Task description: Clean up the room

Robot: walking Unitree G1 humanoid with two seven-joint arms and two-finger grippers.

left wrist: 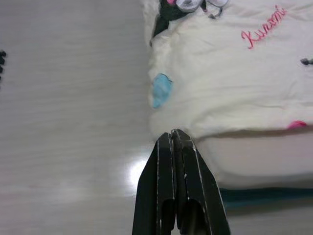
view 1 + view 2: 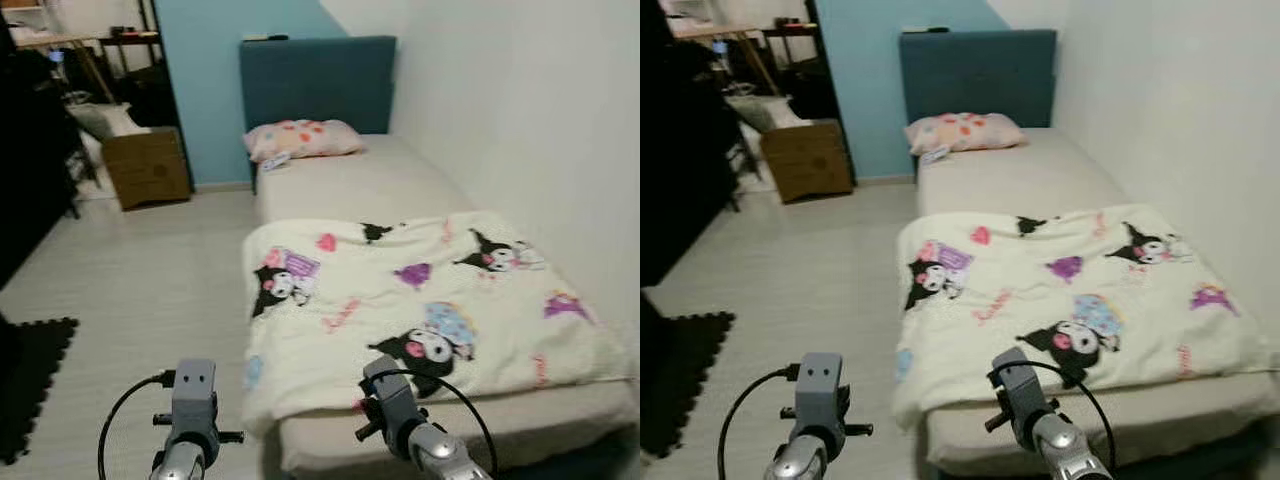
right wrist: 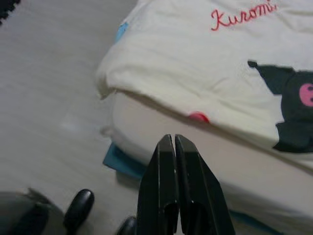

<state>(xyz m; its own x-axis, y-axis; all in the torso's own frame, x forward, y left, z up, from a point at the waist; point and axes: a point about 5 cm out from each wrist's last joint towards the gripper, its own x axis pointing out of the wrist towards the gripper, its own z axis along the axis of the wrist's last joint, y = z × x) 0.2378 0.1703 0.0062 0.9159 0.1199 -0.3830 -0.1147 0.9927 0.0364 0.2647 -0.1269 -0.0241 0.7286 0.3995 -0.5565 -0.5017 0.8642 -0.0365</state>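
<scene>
A cream blanket (image 2: 420, 300) with cartoon prints lies spread over the near half of a single bed (image 2: 370, 185). A pink spotted pillow (image 2: 300, 138) rests at the head, below a blue headboard (image 2: 318, 80). Both arms are raised at the foot of the bed. My left gripper (image 1: 172, 134) is shut, empty, over the floor beside the blanket's hanging corner (image 1: 164, 93). My right gripper (image 3: 173, 138) is shut, empty, above the mattress edge (image 3: 161, 132) below the blanket's hem.
A wooden box (image 2: 147, 166) stands by the blue wall to the left of the bed. A black foam mat (image 2: 30, 375) lies on the floor at the left. Dark furniture (image 2: 30, 170) lines the left side. The white wall (image 2: 540, 120) runs along the bed's right.
</scene>
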